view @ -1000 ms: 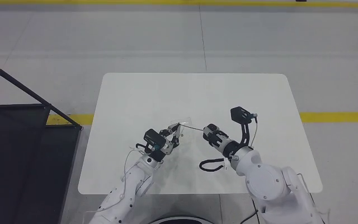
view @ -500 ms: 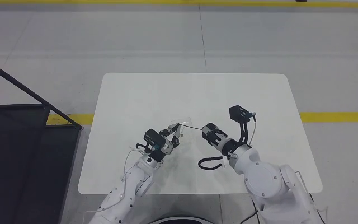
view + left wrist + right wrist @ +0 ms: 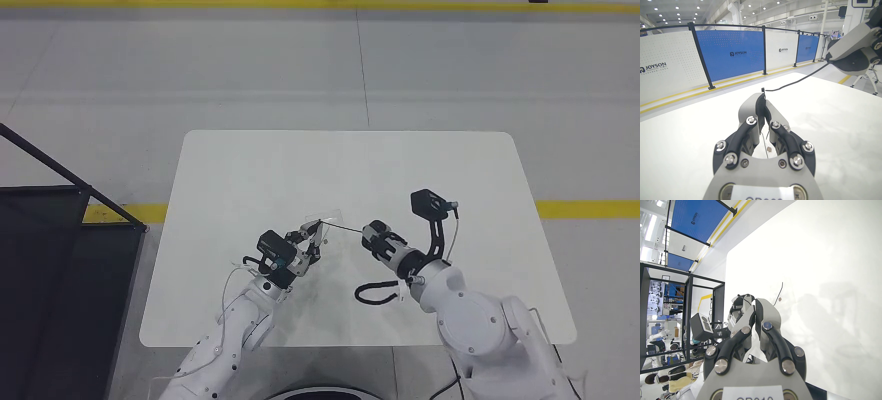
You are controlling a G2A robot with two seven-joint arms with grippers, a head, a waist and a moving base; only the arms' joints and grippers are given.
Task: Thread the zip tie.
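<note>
"So, how far along are we with the zip tie [image 3: 797, 81]?"

"Partway, we'd say. We have both ends off the table [image 3: 696, 123]. The loose tip of the strap lies just beside the head [image 3: 762, 89], which pokes up past the fingertips of the left claw [image 3: 763, 101]. Whether the tip has entered the slot we cannot tell. Nothing shows it out the far side, so we judge the threading itself not yet done."

"What is left for us, then?"

"Line the tip up with the slot, push it in, then draw the strap through. The opening is small and the strap bends, so we expect the aim to be fussy."

"And the claws?"

"The left claw is pinched tight on the tie just under the head, with no gap that we can see between its pads. A thin length of strap hangs down between its fingers. The right claw [image 3: 829, 60] is closed too, gripping the strap farther along. From above, we see it near the left one, on its right. The strap runs in a gentle curve from it to the head."
</note>
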